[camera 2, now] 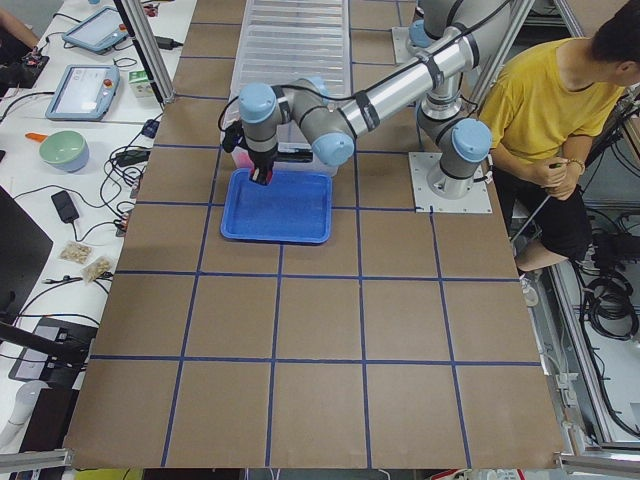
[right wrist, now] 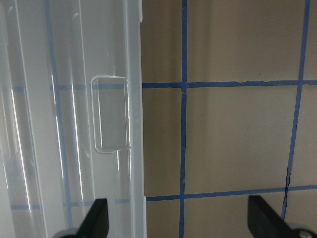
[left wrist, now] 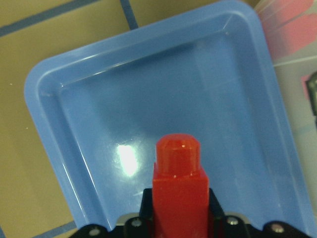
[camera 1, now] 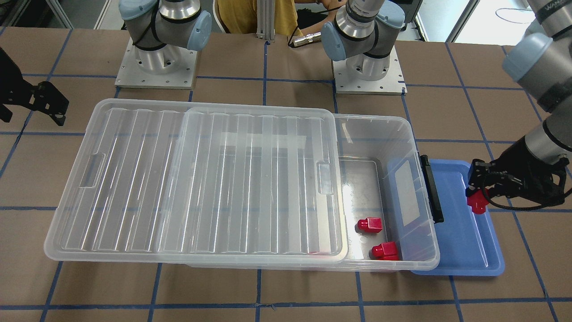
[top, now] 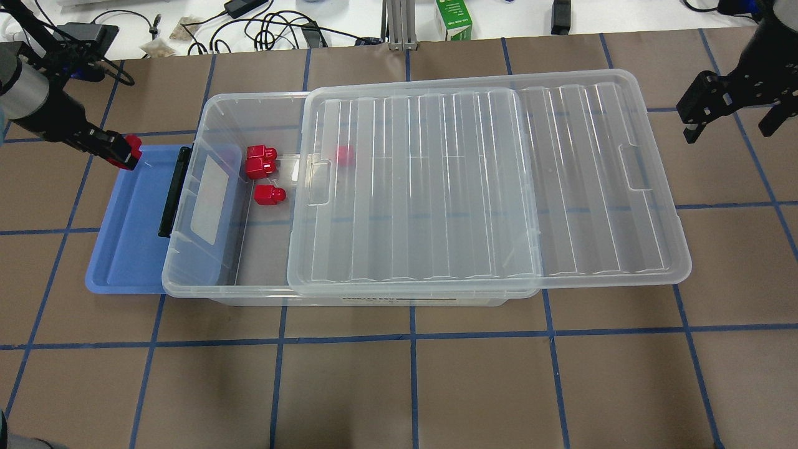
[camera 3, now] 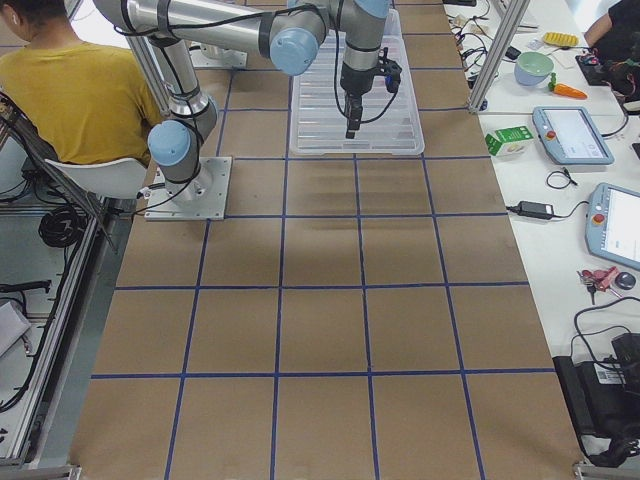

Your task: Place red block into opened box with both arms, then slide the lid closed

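Brown gridded table (top: 411,386). Item: red block (left wrist: 179,184), clamped in left gripper (top: 124,151) over blue tray (top: 124,249), outside box (top: 249,96). Right gripper (right wrist: 179,220) spread wide, empty, beside lid (top: 486,187). My worry: block clips box rim, drops short.

Black band (camera 1: 555,10) on left arm (camera 1: 532,62) reads "WAN" (cut off).

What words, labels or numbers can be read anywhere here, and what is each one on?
"WAN": white letters on a dark part of the left arm, cut off by the picture's edge, so the word is incomplete.
Strip label low on the box, on its long side wall: dark print, too blurred to read.
Green carton beyond the table: white print, too small to read.
Nothing else legible shows.
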